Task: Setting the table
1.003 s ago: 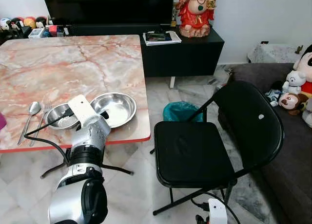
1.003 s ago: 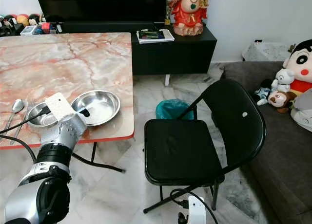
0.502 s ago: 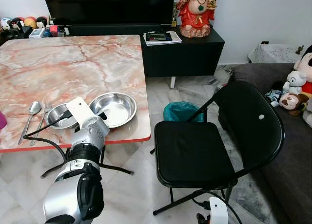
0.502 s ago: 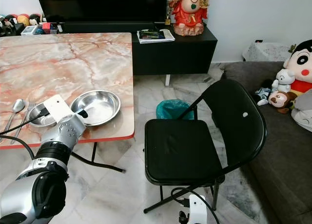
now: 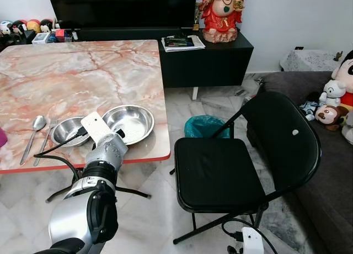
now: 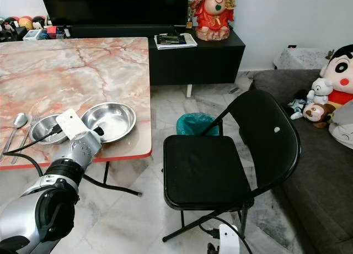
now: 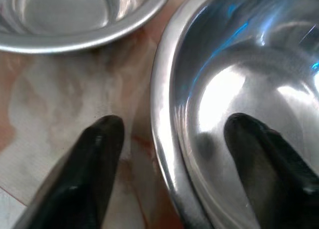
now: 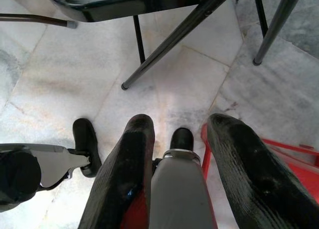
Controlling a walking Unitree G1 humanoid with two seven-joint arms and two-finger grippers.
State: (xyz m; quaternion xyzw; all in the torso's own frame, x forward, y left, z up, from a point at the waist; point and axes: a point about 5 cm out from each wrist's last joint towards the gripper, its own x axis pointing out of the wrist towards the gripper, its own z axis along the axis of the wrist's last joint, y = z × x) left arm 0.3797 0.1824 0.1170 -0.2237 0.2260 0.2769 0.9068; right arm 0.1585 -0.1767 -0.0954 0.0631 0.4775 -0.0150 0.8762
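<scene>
Since a moment ago, the left gripper (image 7: 167, 154) has slid a little closer onto the big bowl (image 5: 129, 123). Its fingers (image 7: 94, 159) are spread apart, one inside and one outside the thin shiny metal rim. A small round bowl (image 5: 70, 130) sits just beside, on the smooth pink stone table (image 5: 83, 72). The right gripper (image 8: 174, 179) hangs spread apart over the floor.

The right gripper (image 8: 182, 154) points down at a pale marble tile floor (image 8: 65, 74), its two long black fingers (image 8: 127, 169) spread apart with nothing between them. Thin black metal chair legs (image 8: 179, 32) cross the floor beyond. A red frame (image 8: 279, 149) lies beside one finger.
</scene>
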